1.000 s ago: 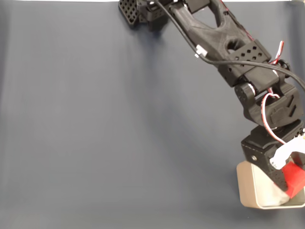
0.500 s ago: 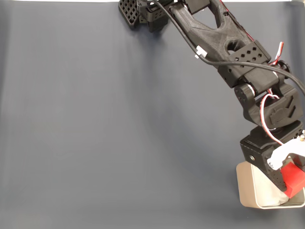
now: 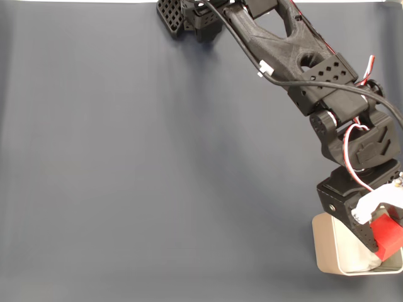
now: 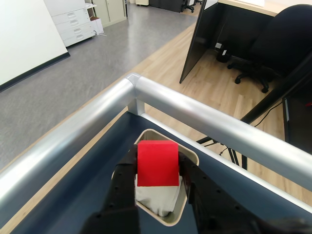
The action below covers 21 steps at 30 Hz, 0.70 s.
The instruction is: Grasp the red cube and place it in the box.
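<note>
The red cube (image 4: 157,164) is seen in the wrist view clamped between the two dark fingers (image 4: 124,178) of the claw (image 4: 157,183), one finger pressed against each side face. It is held above the box (image 4: 189,155), over the pale lumpy padding (image 4: 156,199) that shows just below the cube's lower edge. The cube's front face is plain and fully lit; its underside and back are hidden. Whether the cube touches the padding cannot be told.

In the fixed view the red cube (image 3: 387,235) is found over the right part of the box (image 3: 323,245), which sits on the dark blue tabletop (image 3: 138,163) at the lower right corner of the picture. The box's right wall is cut off by the picture's edge, and much of its inside is covered by the black arm (image 3: 352,145) and the claw (image 3: 378,234). A white part (image 3: 376,201) of the claw lies just above the cube, touching its upper edge. The far finger is not made out in this view, since it is masked by the cube and the arm's wrist.

In the wrist view a silver rail (image 4: 204,122) runs around the tabletop's edge beyond the box, and past it an office floor, a black chair (image 4: 273,44) and white drawers (image 4: 73,22) are seen. The near wall of the box is partly covered by the fingers.
</note>
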Each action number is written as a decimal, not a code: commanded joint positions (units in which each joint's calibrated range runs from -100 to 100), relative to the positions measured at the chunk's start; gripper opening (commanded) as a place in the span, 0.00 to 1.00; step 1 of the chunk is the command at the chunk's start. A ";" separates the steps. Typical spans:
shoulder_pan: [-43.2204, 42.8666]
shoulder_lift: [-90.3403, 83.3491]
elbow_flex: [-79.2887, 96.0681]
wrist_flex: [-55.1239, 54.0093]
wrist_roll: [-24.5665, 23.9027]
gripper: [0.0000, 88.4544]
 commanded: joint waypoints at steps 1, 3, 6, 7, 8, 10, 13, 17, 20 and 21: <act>-0.06 -3.05 -0.95 -1.06 -0.39 0.03; 0.23 -3.05 -0.95 -1.15 -0.29 0.03; 0.58 -3.05 -0.95 -1.15 -0.20 0.03; 0.65 -3.05 -0.95 -1.23 -0.20 0.03; 0.72 -3.05 -0.95 -1.15 -0.20 0.03; 0.80 -3.05 -0.95 -1.06 -0.29 0.03; 0.87 -3.05 -0.95 -0.98 -0.39 0.03; 0.94 -3.05 -0.95 -0.98 -0.49 0.03; 0.94 -3.05 -0.86 -0.98 -0.63 0.05; 0.94 -3.05 -0.86 -0.98 -0.73 0.07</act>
